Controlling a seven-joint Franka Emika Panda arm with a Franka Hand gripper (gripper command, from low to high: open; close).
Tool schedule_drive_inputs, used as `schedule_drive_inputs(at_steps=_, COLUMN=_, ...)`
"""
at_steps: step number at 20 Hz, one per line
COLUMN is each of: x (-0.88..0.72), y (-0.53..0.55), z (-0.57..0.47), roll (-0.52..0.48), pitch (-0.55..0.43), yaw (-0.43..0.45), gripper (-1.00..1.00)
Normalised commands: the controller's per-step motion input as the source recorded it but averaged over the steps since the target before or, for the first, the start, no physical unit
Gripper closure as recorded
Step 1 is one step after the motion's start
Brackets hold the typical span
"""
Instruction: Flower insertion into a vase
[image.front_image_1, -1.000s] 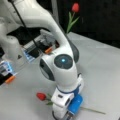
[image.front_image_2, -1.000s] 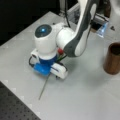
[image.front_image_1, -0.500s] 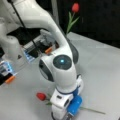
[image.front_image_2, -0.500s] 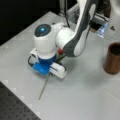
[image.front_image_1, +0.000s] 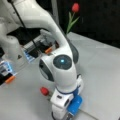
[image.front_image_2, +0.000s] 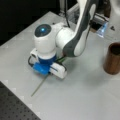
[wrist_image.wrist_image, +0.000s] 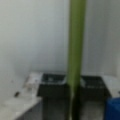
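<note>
A flower lies flat on the table. Its red head (image.front_image_1: 44, 90) shows left of the hand in a front view, and its thin green stem (image.front_image_2: 38, 86) runs out from under the hand toward a front view's bottom left. My gripper (image.front_image_2: 47, 74) is down at the table over the stem. In the wrist view the stem (wrist_image.wrist_image: 76, 50) runs straight up between the two black pads (wrist_image.wrist_image: 53, 87), which press against both its sides. The brown vase (image.front_image_2: 113, 58) stands upright at a front view's right, well apart from the gripper. Its mouth is dark.
Another red flower (image.front_image_1: 75, 7) with green leaves stands upright behind the arm, its base hidden. Equipment with orange and blue parts (image.front_image_1: 10, 75) sits at a front view's left. A dark perforated board (image.front_image_2: 12, 107) lies at a front view's bottom left.
</note>
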Motion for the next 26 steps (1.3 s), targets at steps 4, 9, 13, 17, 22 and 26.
schedule_drive_inputs(at_steps=4, x=-0.28, y=0.24, z=0.10, roll=-0.094, pitch=-0.005, yaw=0.033, gripper=1.00)
schedule_drive_inputs(at_steps=9, x=-0.28, y=0.30, z=0.25, roll=-0.110, pitch=0.014, yaw=0.002, gripper=1.00)
schedule_drive_inputs(at_steps=13, x=-0.28, y=0.43, z=0.33, roll=-0.119, pitch=0.013, yaw=-0.028, gripper=1.00)
schedule_drive_inputs(at_steps=17, x=-0.35, y=0.58, z=0.41, roll=-0.125, pitch=0.012, yaw=-0.021, gripper=1.00)
schedule_drive_inputs(at_steps=22, x=-0.38, y=0.44, z=0.36, roll=-0.096, pitch=-0.054, yaw=0.017, gripper=1.00)
schedule_drive_inputs(at_steps=26, x=-0.31, y=0.21, z=0.17, roll=-0.047, pitch=-0.056, yaw=-0.043, gripper=1.00)
